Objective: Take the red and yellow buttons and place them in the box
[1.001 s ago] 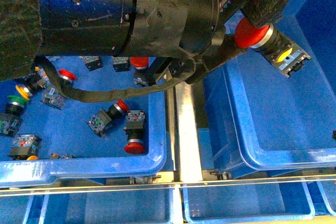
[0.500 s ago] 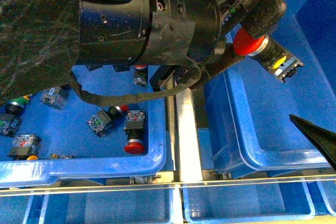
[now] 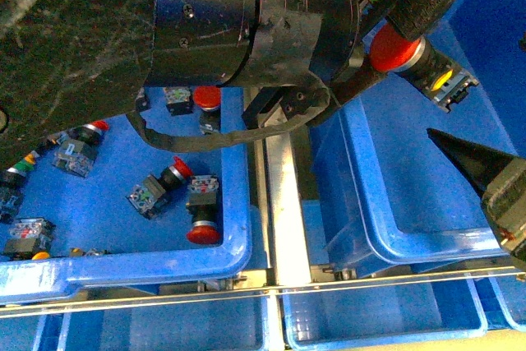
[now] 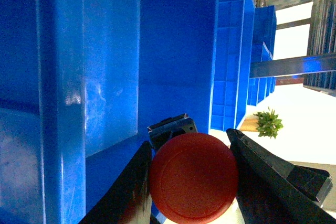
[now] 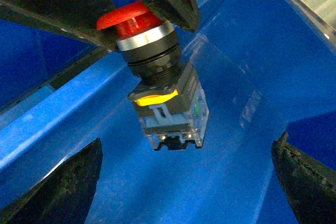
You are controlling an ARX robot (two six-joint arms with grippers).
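Note:
A red button [image 3: 400, 48] with a red mushroom cap and a black-and-grey body hangs above the box [image 3: 436, 244], the deep blue tote on the right. My left gripper [image 3: 396, 37] is shut on its cap. From the left wrist, the cap [image 4: 193, 177] fills the gap between the two dark fingers [image 4: 262, 174]. My right gripper [image 5: 186, 182] is open and empty, below the held button [image 5: 152, 77], over the box [image 5: 252, 51]. One of its black fingers [image 3: 468, 162] shows at the right. Several red buttons [image 3: 203, 232] and a yellow one [image 3: 39, 255] lie in the left tray [image 3: 123, 265].
A metal rail [image 3: 283, 203] runs between the left tray and the box. A green-capped switch [image 3: 18, 168] lies at the tray's left edge. Shallow blue trays [image 3: 378, 318] sit along the front. My left arm's black bulk [image 3: 205, 30] covers the upper left.
My right gripper has come in from the lower right and risen over the box. The left arm has shifted slightly, with the red button still held above the box.

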